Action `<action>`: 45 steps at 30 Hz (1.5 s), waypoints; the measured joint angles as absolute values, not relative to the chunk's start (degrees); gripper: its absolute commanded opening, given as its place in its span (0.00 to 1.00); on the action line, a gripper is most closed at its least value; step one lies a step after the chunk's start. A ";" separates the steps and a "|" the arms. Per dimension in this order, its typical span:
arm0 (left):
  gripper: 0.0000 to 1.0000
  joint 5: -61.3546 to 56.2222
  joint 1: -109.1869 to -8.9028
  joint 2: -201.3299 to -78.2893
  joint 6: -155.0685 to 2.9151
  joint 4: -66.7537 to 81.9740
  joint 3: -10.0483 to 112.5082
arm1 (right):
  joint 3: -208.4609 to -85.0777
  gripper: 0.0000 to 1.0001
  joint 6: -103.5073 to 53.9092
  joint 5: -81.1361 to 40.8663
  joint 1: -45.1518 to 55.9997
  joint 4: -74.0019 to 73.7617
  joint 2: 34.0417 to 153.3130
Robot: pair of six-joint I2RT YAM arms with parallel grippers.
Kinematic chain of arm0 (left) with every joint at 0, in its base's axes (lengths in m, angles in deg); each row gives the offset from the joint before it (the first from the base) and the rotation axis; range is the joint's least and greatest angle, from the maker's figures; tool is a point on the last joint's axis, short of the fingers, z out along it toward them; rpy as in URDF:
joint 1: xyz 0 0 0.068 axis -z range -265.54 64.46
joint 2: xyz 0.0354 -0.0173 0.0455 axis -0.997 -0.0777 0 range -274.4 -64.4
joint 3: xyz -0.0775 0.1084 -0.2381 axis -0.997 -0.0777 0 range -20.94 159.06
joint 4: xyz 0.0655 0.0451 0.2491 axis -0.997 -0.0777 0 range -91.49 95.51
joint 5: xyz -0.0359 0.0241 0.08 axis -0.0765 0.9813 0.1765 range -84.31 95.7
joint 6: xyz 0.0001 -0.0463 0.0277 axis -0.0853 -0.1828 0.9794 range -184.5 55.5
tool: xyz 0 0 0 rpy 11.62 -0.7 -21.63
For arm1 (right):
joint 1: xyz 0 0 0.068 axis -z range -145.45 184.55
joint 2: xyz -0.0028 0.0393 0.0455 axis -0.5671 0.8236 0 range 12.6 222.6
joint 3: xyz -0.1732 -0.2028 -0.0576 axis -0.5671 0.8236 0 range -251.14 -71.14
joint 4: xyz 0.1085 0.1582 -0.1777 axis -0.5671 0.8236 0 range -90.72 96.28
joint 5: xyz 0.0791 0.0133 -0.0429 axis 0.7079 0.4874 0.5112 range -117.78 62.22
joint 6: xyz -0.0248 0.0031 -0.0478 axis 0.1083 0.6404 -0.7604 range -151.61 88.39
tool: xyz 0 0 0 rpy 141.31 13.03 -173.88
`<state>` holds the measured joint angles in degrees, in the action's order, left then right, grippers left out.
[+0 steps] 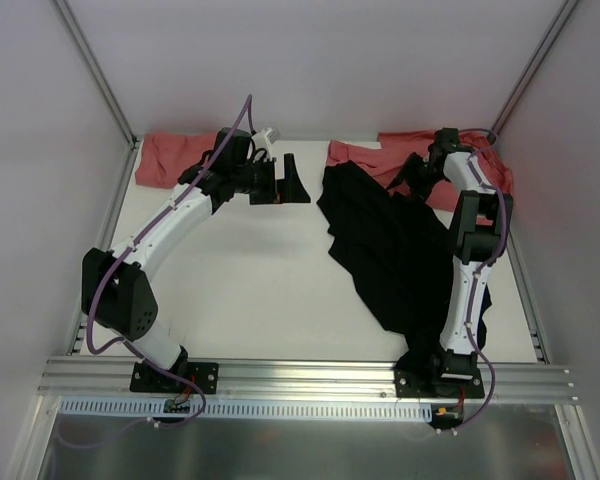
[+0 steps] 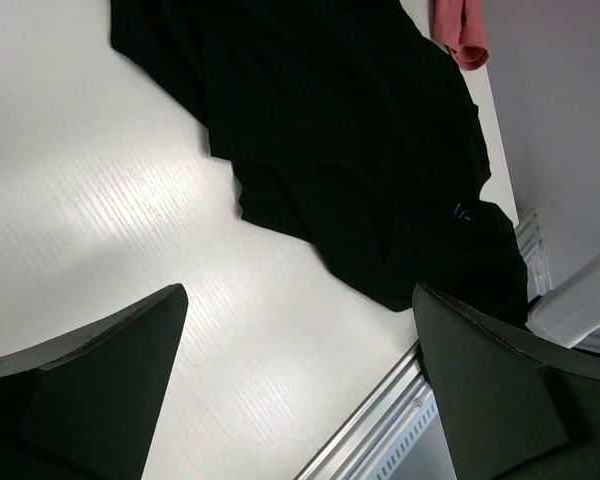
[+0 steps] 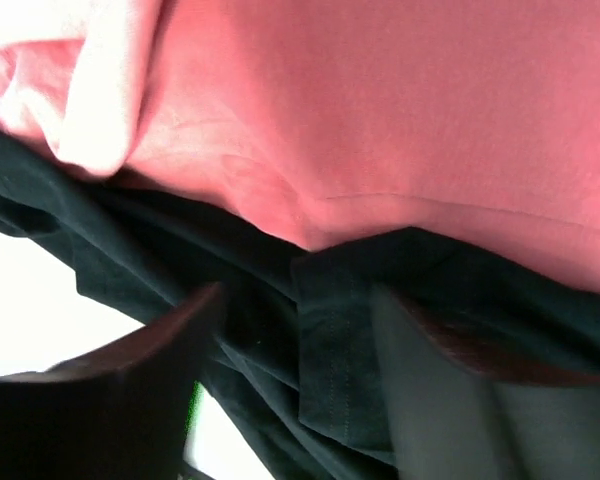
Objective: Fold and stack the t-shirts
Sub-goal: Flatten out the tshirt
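though rumpled, black t-shirt (image 1: 390,250) on table (image 1: 250,290)

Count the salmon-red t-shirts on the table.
2. One salmon-red t-shirt lies at the far-left corner; another salmon-red t-shirt at the far right, touching the black t-shirt. More may be hidden.

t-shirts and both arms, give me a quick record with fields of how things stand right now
black t-shirt: crumpled, unfolded, on the right half of the table
far-left salmon t-shirt: folded at the far edge, apart from the others
far-right salmon t-shirt: bunched at the far edge, meeting the black one
left fingers: open, empty, over bare table
right fingers: open, straddling a black hem beside salmon cloth
folded or stacked: only the far-left salmon t-shirt, folded
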<state>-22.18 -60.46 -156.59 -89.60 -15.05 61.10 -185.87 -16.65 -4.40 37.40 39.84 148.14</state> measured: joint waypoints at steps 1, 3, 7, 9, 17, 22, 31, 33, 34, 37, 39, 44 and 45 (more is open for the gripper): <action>0.99 -22.14 -60.46 -156.59 -89.36 -15.14 61.19 | -185.87 0.42 -16.76 -4.42 37.40 39.82 148.16; 0.99 -22.10 -60.46 -156.59 -88.99 -15.47 61.47 | -185.83 0.08 -16.91 -4.64 37.40 39.77 148.16; 0.99 -22.05 -60.46 -156.67 -88.46 -15.95 61.98 | -184.65 0.01 -16.61 -6.08 37.40 39.23 148.08; 0.99 -21.81 -60.46 -156.67 -88.18 -16.27 62.06 | -183.58 0.01 -16.63 -6.83 37.40 38.83 148.08; 0.98 -20.76 -60.49 -156.67 -87.74 -16.54 62.06 | -181.37 0.00 -18.05 -10.10 37.58 38.51 146.52; 0.99 -20.76 -60.49 -156.67 -87.70 -16.54 62.06 | -180.80 0.49 -18.99 -11.57 37.86 38.55 144.10; 0.99 -20.76 -60.49 -156.67 -87.46 -16.69 62.00 | -182.03 0.52 -19.65 -12.14 38.04 38.73 143.60; 0.99 -20.74 -60.49 -156.65 -87.39 -16.71 61.76 | -182.03 0.51 -19.56 -12.12 38.06 38.68 143.60; 0.99 -20.74 -60.49 -156.65 -87.37 -16.75 61.65 | -182.03 0.51 -19.41 -12.12 38.06 38.68 143.60; 0.99 -20.72 -60.49 -156.65 -87.37 -17.00 61.58 | -182.03 0.50 -18.95 -12.09 38.04 38.62 143.60; 0.99 -20.72 -60.49 -156.65 -87.35 -17.04 61.58 | -182.03 0.51 -18.60 -12.07 38.04 38.55 143.62; 0.99 -20.72 -60.51 -156.65 -87.33 -17.43 61.58 | -182.90 0.51 -17.75 -11.90 37.75 38.38 144.93; 0.98 -20.72 -60.53 -156.65 -87.33 -17.48 61.56 | -183.10 0.51 -17.53 -11.90 37.69 38.33 145.37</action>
